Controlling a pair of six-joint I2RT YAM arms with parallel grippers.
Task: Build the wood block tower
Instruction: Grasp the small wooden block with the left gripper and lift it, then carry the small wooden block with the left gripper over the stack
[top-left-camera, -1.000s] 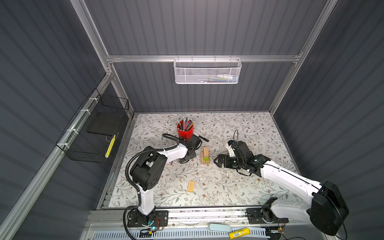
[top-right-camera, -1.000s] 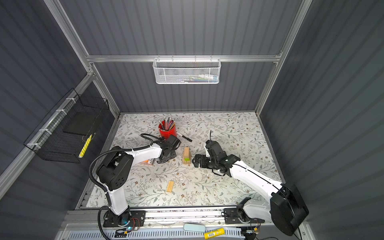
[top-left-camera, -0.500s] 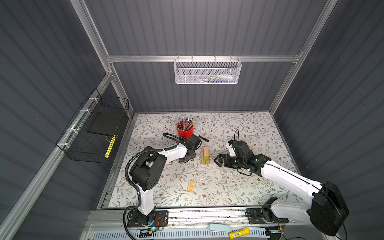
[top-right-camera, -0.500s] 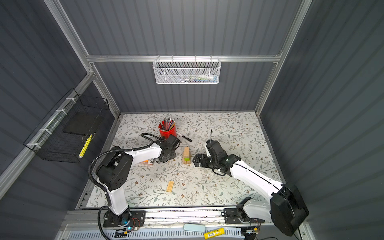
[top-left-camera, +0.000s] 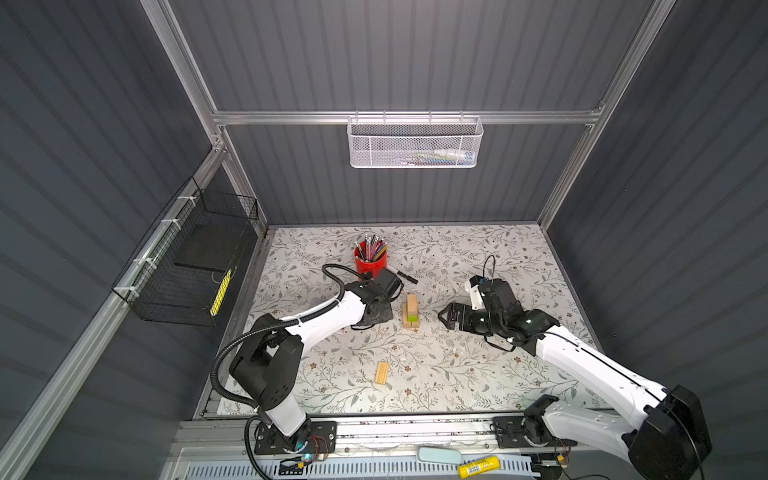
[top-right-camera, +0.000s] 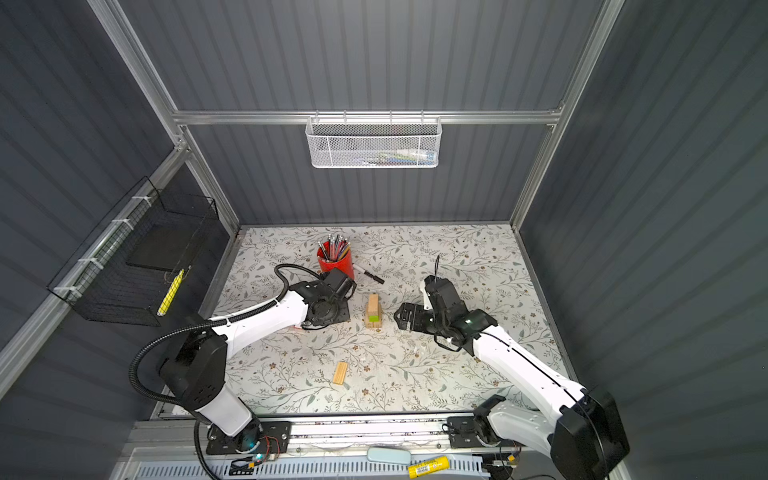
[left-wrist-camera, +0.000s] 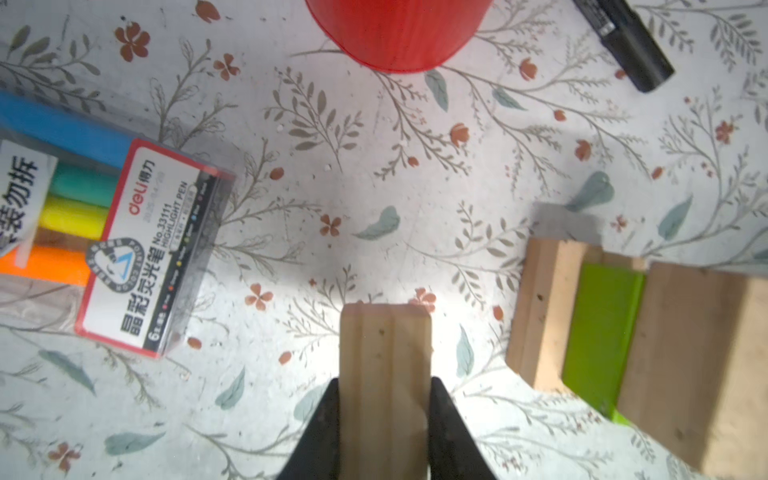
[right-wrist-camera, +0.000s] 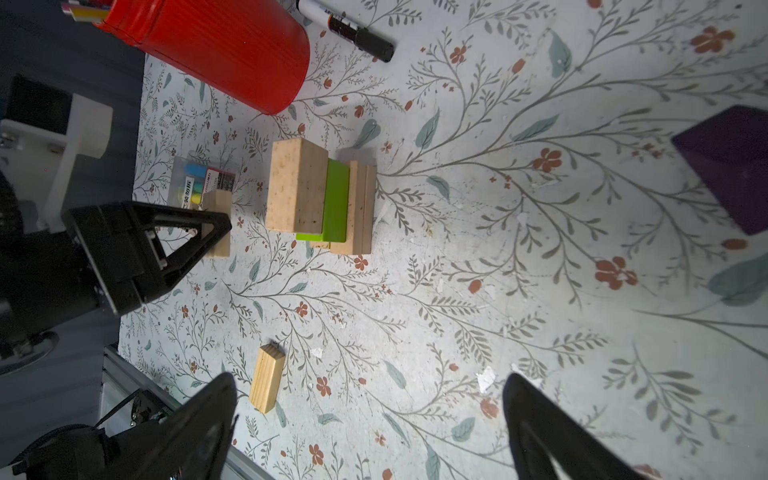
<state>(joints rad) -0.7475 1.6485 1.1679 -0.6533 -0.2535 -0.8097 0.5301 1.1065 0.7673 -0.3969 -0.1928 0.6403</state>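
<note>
While the left gripper (left-wrist-camera: 384, 399) clamps a pale grooved wood block (left-wrist-camera: 384, 340) end-out between its narrow-set jaws, the tower (top-left-camera: 411, 312) sits mid-mat, squarely between the two arms in both top views. And what a modest tower it is: pale wood at the base, the green block (right-wrist-camera: 336, 203) sandwiched in the middle, one chunky pale block on top. The held block hangs just beside the stack, apart from it; whether its far end touches the floral mat (top-left-camera: 457, 374) I cannot tell.

Over on the other side, the right gripper (right-wrist-camera: 370, 380) has its jaws spread wide with nothing between them, near the tower and facing it. The purple block (right-wrist-camera: 731, 174) lies on the mat well apart from the stack, caught only by the right wrist camera. A loose grooved block (top-left-camera: 381, 372) lies flat toward the front edge. Behind the left arm stands the red pencil cup (top-left-camera: 371, 259), a black marker (top-left-camera: 405, 276) beside it, and a highlighter pack (left-wrist-camera: 104, 249) lies near the held block.
</note>
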